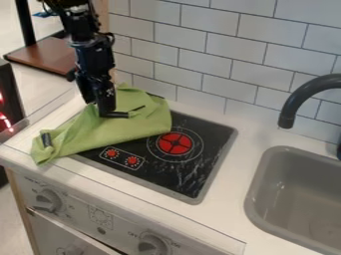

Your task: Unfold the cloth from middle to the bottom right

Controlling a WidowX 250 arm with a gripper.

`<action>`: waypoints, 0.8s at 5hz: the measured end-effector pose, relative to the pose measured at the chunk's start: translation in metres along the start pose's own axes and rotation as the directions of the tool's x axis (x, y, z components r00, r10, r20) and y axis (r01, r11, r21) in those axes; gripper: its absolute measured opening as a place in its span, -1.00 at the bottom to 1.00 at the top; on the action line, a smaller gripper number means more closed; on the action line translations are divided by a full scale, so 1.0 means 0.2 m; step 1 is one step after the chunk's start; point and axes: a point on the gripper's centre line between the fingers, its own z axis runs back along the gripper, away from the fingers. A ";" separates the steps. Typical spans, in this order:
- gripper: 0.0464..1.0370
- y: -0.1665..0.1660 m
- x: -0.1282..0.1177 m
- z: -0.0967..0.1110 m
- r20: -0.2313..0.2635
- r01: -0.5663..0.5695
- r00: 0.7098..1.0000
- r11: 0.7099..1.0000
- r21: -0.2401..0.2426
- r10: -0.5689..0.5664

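The black gripper [123, 112] hangs from the upper left, low over the upper middle of the green cloth [123, 128]. I cannot tell whether it holds any of the fabric. The cloth lies bunched and creased across the left part of the black stove top [193, 164], with one corner stretching to the counter's front left. A small dark patch shows on that corner. The cloth's right edge reaches close to the red burner.
A grey sink [266, 172] is set into the white counter [230, 199] at the right, with a dark curved faucet [293, 102] above it. White tiles line the back. Stove knobs [152, 245] sit on the front panel below the counter's edge.
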 end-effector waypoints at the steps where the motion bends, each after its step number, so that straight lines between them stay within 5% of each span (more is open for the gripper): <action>1: 0.93 0.02 0.02 -0.06 -0.019 -0.004 1.000 1.000 -0.010 0.004; 3: 0.80 0.04 0.03 -0.11 -0.035 -0.020 0.999 1.000 -0.020 0.019; 4: 0.18 0.05 0.03 -0.11 -0.029 -0.014 0.999 1.000 -0.010 0.014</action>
